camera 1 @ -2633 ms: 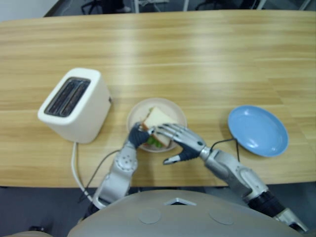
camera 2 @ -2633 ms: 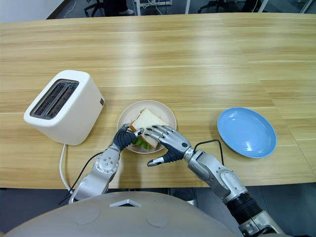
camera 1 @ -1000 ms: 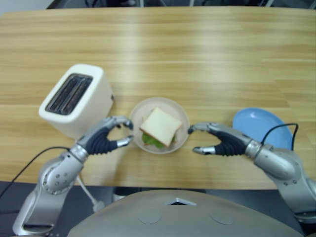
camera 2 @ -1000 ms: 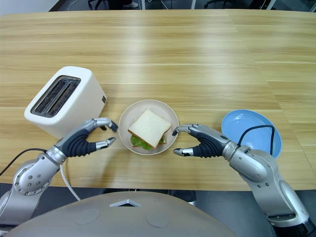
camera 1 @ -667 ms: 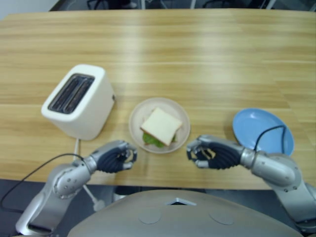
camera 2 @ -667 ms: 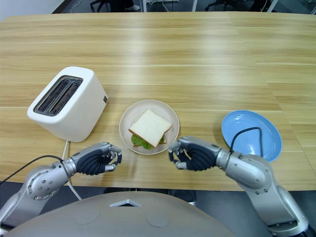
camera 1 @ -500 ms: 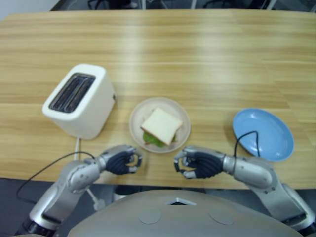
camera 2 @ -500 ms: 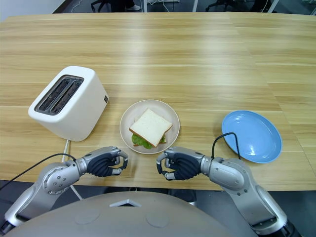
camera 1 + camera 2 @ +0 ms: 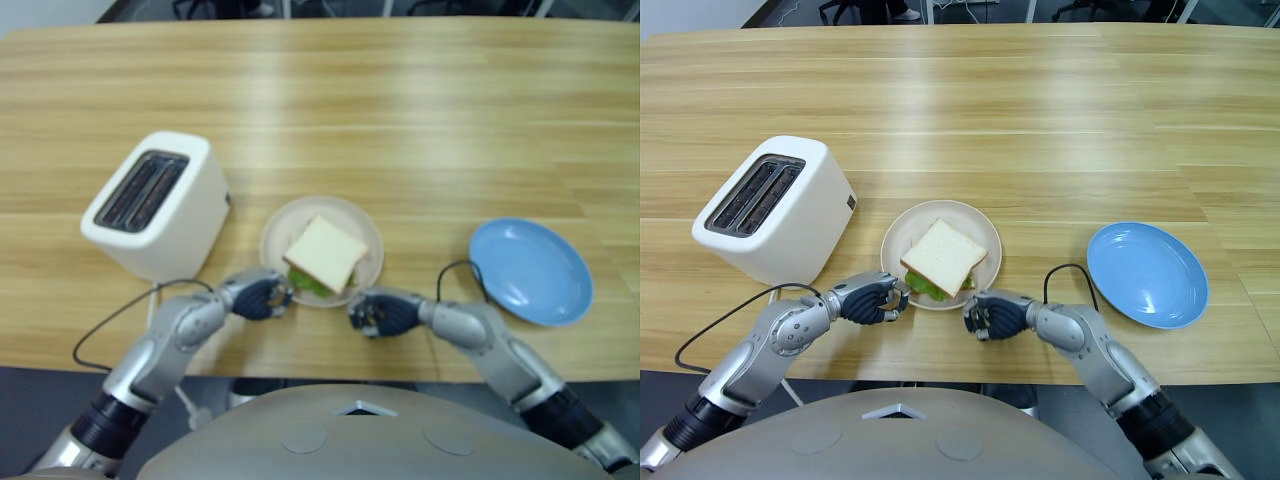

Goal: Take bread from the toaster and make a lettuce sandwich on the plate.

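On the plate (image 9: 983,233) sits a bread-topped lettuce sandwich (image 9: 943,257)

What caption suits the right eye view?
Left hand and right hand, curled, before a round beige plate holding a square lettuce sandwich.

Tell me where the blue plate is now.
In both views the blue plate lies on the right of the table, to the right of the sandwich plate and beyond the right robot hand.

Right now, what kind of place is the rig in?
Probably an office or lab room, not a kitchen: a long wooden table, what look like office chair bases beyond its far edge, and a toaster and sandwich plate set out on it.
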`<state>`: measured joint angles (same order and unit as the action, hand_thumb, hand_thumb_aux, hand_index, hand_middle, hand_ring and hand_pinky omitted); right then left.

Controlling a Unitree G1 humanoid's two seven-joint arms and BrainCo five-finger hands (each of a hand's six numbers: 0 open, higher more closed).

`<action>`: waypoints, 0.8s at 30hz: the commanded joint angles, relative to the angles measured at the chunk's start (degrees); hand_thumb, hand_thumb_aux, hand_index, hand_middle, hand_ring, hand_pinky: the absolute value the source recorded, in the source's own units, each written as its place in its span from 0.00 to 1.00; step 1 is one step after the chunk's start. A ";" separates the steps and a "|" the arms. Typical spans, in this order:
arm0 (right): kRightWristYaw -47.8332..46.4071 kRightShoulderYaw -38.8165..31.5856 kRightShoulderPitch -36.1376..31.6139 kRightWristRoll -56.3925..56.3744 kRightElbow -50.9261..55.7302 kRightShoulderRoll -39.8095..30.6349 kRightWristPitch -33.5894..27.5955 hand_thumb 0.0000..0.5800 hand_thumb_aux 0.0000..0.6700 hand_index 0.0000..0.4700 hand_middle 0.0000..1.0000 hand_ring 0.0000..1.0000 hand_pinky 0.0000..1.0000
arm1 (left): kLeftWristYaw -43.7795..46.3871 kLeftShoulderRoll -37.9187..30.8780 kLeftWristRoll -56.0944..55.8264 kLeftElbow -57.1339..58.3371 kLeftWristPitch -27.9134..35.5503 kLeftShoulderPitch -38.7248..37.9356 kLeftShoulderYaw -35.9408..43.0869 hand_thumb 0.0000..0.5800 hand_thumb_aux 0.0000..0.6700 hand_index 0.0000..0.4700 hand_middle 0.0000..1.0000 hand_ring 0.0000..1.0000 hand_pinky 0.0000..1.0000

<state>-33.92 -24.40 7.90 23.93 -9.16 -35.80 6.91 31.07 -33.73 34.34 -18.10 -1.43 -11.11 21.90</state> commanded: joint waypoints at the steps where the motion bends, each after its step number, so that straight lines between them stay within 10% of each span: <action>1: 2.39 0.44 -3.91 0.93 8.20 1.83 0.83 1.00 1.00 0.98 0.45 0.45 0.45 | -0.97 0.85 1.08 2.81 0.38 1.46 0.45 1.00 1.00 0.98 1.00 1.00 1.00; 19: 14.46 2.19 -14.95 0.53 26.69 12.15 7.03 1.00 1.00 0.98 0.44 0.44 0.44 | -15.64 9.34 1.95 25.36 -1.99 19.79 -0.08 1.00 1.00 0.98 1.00 1.00 1.00; 21: 15.60 3.57 -14.03 -0.23 24.88 12.08 6.69 1.00 1.00 0.98 0.00 0.00 0.00 | -16.18 9.29 0.93 23.00 -1.82 18.82 -1.01 1.00 1.00 0.98 1.00 1.00 1.00; 22: 16.12 4.46 -13.52 -0.84 23.74 12.09 6.40 1.00 1.00 0.98 0.00 0.00 0.00 | -16.33 9.35 0.20 21.63 -1.65 18.17 -1.62 1.00 1.00 0.98 1.00 1.00 1.00; 23: 16.72 5.64 -12.95 -1.62 22.30 12.21 5.83 0.50 0.29 0.28 0.00 0.00 0.00 | -16.34 9.77 -1.22 19.92 -1.23 17.35 -2.64 0.79 0.54 0.53 0.77 0.77 0.77; 24: 17.32 7.19 -12.31 -2.73 20.57 12.55 4.92 0.00 0.00 0.00 0.00 0.00 0.00 | -15.91 10.62 -3.45 18.02 -0.41 16.42 -3.95 0.00 0.00 0.00 0.00 0.00 0.00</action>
<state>-17.57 -19.91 -5.58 23.15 13.74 -23.39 14.09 14.83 -24.19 34.26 3.35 -3.03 6.82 20.18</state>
